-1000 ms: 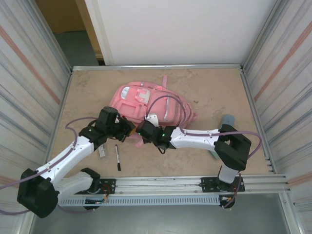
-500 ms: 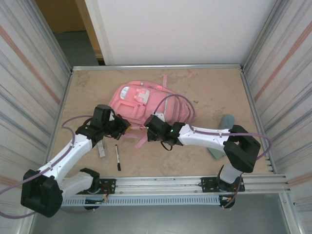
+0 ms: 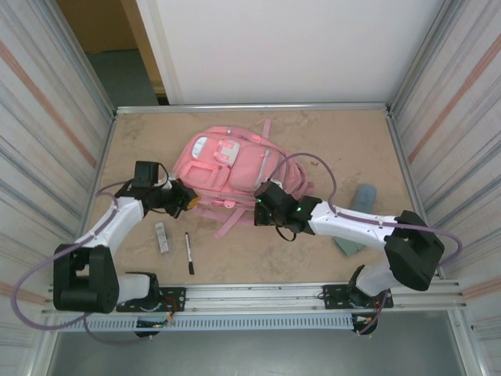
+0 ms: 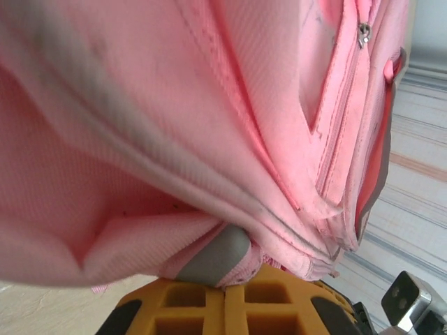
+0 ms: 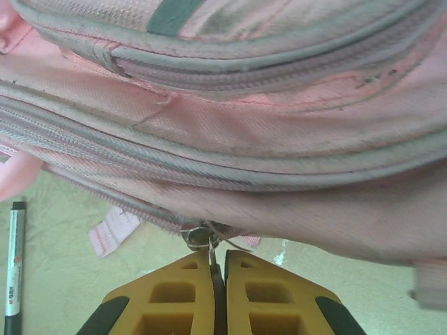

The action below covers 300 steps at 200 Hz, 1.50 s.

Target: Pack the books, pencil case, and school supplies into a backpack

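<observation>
Pinching the soft, floppy-looking backpack (image 3: 235, 164) in our left gripper (image 4: 225, 279), we gripped its zipper pull (image 5: 202, 237) in our closed right gripper (image 5: 217, 264).

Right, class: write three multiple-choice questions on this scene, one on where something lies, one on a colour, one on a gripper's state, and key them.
1. Where is the black pen?
A) inside the backpack
B) on the table, between the backpack and the arms' bases
C) against the far wall

2. What colour is the backpack?
A) blue
B) green
C) pink

3. How is the right gripper?
A) wide open
B) shut on the backpack's zipper pull
C) shut on the pen

Answers:
1 B, the pen lies flat on bare table nearer the arms' bases.
2 C, its fabric is pink throughout.
3 B, the right wrist view shows the fingers together with the metal pull between their tips.
</observation>
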Tool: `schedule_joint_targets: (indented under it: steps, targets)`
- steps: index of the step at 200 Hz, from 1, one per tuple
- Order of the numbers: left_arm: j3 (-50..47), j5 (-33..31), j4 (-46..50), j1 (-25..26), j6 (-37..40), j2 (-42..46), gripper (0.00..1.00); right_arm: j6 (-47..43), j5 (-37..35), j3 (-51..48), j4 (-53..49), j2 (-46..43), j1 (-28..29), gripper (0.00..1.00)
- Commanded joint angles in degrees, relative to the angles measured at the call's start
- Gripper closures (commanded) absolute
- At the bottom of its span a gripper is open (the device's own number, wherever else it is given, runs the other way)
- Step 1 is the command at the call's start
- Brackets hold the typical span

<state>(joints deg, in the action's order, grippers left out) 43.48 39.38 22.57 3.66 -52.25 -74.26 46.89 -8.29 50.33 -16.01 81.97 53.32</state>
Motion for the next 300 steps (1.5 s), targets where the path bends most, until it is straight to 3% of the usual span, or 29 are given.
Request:
schedule_joint_targets:
  steps: [1, 24, 41, 86, 121, 132, 149, 180, 193, 209, 246, 265, 279, 300]
  targets:
    - [7.75, -8.54, -1.74, -5.41, 3.38, -5.2, 1.0, -1.84, -4.85, -3.84, -15.09, -2.73, -4.41, 1.0]
    - [11.81, -8.15, -2.82, -5.41, 1.22, -10.46, 1.0, -5.06, 0.09, -2.61, -13.62, -3.72, -3.75, 1.0]
    - [12.02, -7.2, -5.4, -5.25, -0.52, -12.0, 1.0, -5.41, -1.31, -1.03, -15.98, -3.17, -2.82, 1.0]
    - [7.63, -8.44, -6.15, -5.35, -0.34, -9.81, 1.0, -5.71, -0.2, -2.93, -16.05, -1.65, -5.19, 1.0]
    - [3.76, -5.72, -8.02, -5.35, -1.78, -8.69, 1.0, -9.65, 5.53, -2.07, -13.64, -1.4, -5.24, 1.0]
    - [3.18, -5.97, -7.94, -5.38, -0.81, -7.95, 0.87, -10.11, 6.18, -1.99, -13.21, -1.3, -5.23, 1.0]
    - [2.65, -6.87, -6.81, -5.43, 1.55, -5.97, 0.51, -10.8, 7.76, -1.65, -12.82, -1.59, -5.24, 1.0]
    - [-0.99, -8.05, -0.73, -4.85, 2.54, 2.67, 0.37, -12.87, 17.45, -0.78, -7.36, -1.48, -3.55, 1.0]
    - [-4.8, -11.02, 1.45, -2.19, 0.36, 9.04, 0.32, -13.3, 17.43, 1.49, -6.97, -0.62, -1.28, 1.0]
    - [-10.49, -18.06, 1.89, 5.15, -5.46, 17.4, 0.28, -14.25, 17.08, 5.06, -7.21, 1.25, 1.08, 1.0]
    - [-19.25, -33.36, 3.25, 22.08, -25.44, 34.84, 0.28, -15.0, 20.95, 12.41, -5.62, 7.09, 3.49, 1.0]
    - [-19.14, -42.4, 6.97, 30.3, -29.91, 39.23, 0.28, -15.42, 23.13, 15.14, -4.58, 9.61, 4.63, 1.0]
    - [-17.73, -45.2, 9.4, 32.52, -29.94, 38.93, 0.28, -16.03, 23.79, 16.71, -4.8, 11.29, 5.78, 1.0]
    - [-17.69, -43.11, 6.31, 32.59, -29.98, 35.3, 0.27, -15.7, 25.24, 17.7, -4.19, 12.71, 6.94, 1.0]
